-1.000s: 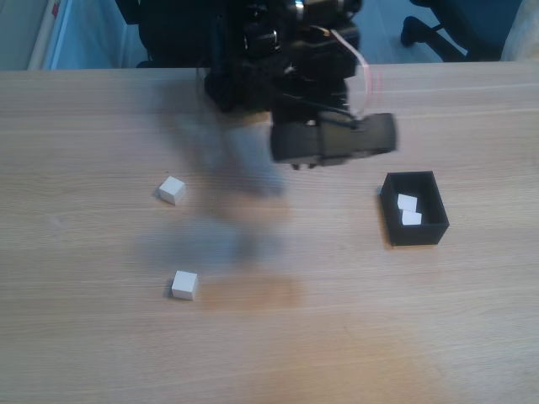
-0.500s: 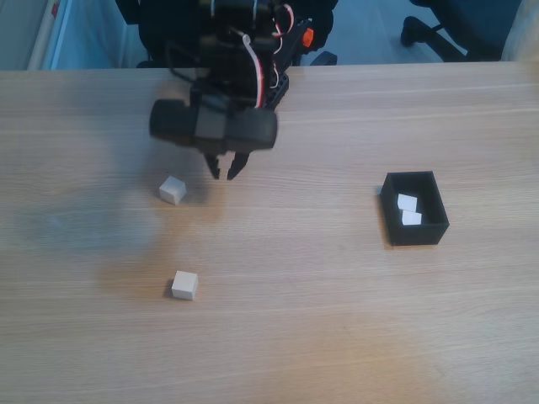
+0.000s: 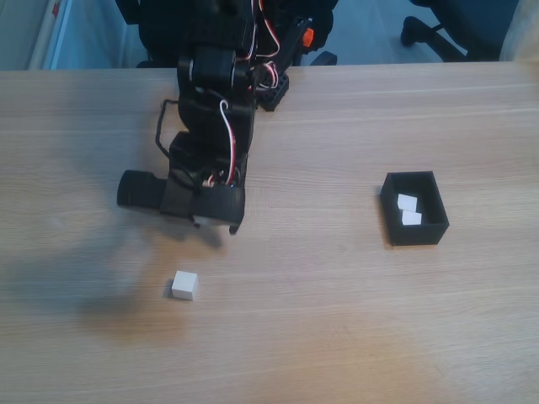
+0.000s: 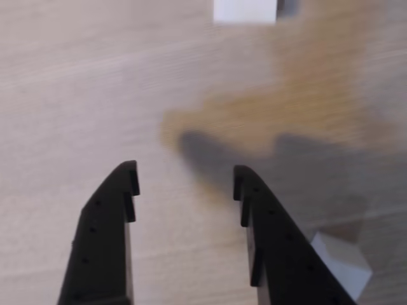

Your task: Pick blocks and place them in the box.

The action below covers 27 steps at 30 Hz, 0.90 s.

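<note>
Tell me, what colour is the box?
Black; the box shows best in the fixed view.

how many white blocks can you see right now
4. Two blocks lie in the box: one and one. One block sits on the table near the front. The fourth block shows in the wrist view, just outside the fingers.

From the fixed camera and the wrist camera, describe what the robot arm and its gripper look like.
The arm is matte black, built of blocky segments, with loose red and white wires along it and an orange piece near its base. The gripper has two black, tapering plastic fingers with stepped inner edges and small holes.
</note>
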{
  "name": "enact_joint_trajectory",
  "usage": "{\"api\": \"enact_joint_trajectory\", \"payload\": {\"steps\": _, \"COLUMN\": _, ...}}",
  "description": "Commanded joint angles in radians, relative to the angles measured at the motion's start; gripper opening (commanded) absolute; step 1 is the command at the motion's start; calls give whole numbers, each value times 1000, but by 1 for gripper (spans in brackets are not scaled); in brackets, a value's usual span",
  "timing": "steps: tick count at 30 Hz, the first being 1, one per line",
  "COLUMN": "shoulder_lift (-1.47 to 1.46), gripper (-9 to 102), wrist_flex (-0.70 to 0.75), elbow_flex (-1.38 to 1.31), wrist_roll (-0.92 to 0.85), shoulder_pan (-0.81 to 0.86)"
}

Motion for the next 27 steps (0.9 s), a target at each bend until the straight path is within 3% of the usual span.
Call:
{"api": "enact_joint_trajectory", "payload": {"steps": 1, "shoulder_lift": -34, "gripper": 17, "wrist_flex": -63, "elbow_flex": -71, "wrist_roll": -2, "shoulder_pan": 11}}
{"api": "enact_joint_trajectory", "payload": {"steps": 10, "shoulder_lift": -166, "gripper": 18, "wrist_flex": -163, "elbow_flex": -138, "wrist_roll": -48, "shoulder_pan": 63}}
{"api": "enact_joint_trajectory", "payload": {"steps": 27, "shoulder_lift": -330, "gripper": 17, "wrist_flex": -204, "elbow_flex": -291, "wrist_roll": -44, "shoulder_pan": 66}}
